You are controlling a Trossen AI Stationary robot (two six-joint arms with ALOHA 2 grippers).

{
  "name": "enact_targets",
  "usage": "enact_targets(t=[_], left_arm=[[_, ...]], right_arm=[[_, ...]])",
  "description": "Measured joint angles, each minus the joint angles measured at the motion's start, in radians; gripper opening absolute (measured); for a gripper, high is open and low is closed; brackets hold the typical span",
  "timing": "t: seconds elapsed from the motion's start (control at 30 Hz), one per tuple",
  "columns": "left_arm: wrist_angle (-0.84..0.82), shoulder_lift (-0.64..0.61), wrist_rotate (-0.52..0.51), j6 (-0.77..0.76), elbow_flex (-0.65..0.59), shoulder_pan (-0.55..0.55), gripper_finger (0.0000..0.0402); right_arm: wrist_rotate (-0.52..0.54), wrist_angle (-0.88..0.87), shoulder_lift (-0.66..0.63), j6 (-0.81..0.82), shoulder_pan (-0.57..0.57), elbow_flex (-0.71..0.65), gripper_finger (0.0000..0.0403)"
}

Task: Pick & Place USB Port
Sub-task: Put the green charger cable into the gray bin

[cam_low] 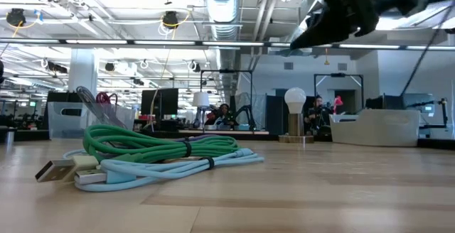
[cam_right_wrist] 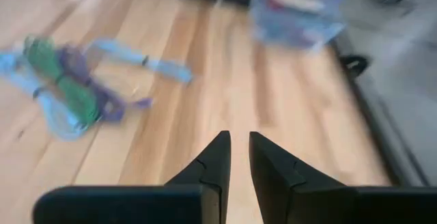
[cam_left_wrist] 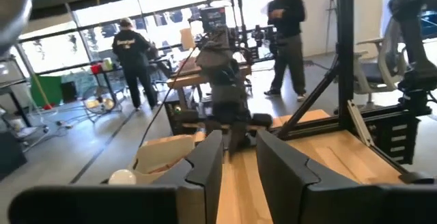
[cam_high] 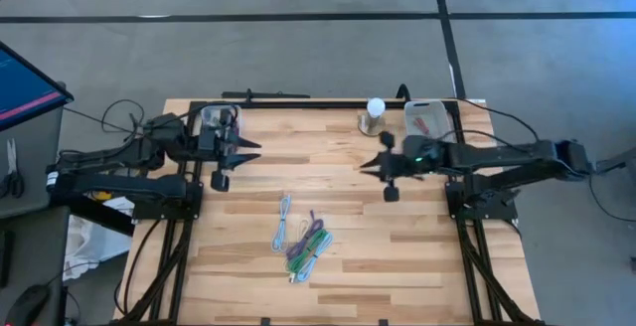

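From up here I have both arms raised off the table point(cam_high: 397, 256), neither one touching anything. The USB cables point(cam_high: 303, 244) lie in a loose bundle near the middle of the table, towards the front edge: a green coil, a purple one and pale blue leads tangled together. The low view shows their plugs point(cam_low: 75, 171) sticking out flat on the wood, which should make them the easiest part to pinch.

The left gripper point(cam_high: 246, 150) sits near the back left corner, just beside a clear bin point(cam_high: 221, 119), well apart from the bundle. Its fingers point(cam_left_wrist: 208, 166) stand a narrow gap apart with nothing between them.

The right gripper point(cam_high: 370, 165) hovers over the right half of the table, pointing inward towards the cables. Its fingers point(cam_right_wrist: 217, 157) are nearly together, a thin slit showing, and they carry nothing. Behind it stand a second, greyish white bin point(cam_high: 427, 119) and a small bulb-shaped lamp point(cam_high: 374, 110).

My reading is that a bin is the drop point, so a cable has yet to be picked; the right arm looks better placed for the reach.
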Motion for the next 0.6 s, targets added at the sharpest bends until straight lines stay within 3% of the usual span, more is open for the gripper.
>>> enact_targets(t=[0.4,0.6], left_arm=[[0.001,-0.055,-0.02,-0.003,-0.042,0.001,0.009],[-0.003,-0.055,-0.02,-0.003,-0.042,0.001,0.009]], right_arm=[[0.01,-0.161,0.37,-0.001,0.111,0.282,0.005],[0.085,-0.284,0.508,-0.04,0.149,0.398,0.0089]])
